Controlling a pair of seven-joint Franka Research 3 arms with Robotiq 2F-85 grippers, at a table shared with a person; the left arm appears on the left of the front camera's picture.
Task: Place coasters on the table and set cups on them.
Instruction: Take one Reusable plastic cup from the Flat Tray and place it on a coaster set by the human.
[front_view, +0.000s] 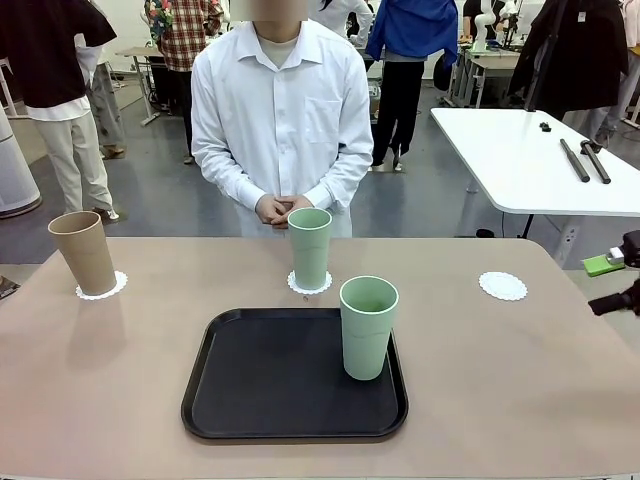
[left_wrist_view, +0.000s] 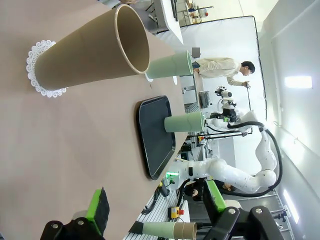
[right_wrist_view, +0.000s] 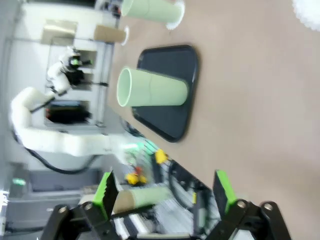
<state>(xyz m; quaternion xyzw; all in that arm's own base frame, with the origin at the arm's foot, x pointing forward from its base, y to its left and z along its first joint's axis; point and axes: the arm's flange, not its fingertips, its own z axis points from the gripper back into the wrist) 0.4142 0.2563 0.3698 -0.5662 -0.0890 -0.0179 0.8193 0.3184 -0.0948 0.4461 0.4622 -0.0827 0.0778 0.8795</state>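
- Counter: beige top; a person stands at its far side, hands clasped.
- Brown cup: upright on the left coaster.
- Middle green cup: upright on the centre coaster.
- Near green cup: upright on the black tray, toward its right edge.
- Right coaster: flat on the counter, well apart from the cups.
- Left end effector and right end effector: jaws wide open, empty.

Three cups: one tan cup, a far green cup, a near green cup. Three coasters: left coaster, middle coaster, right coaster. One tray. One bench.
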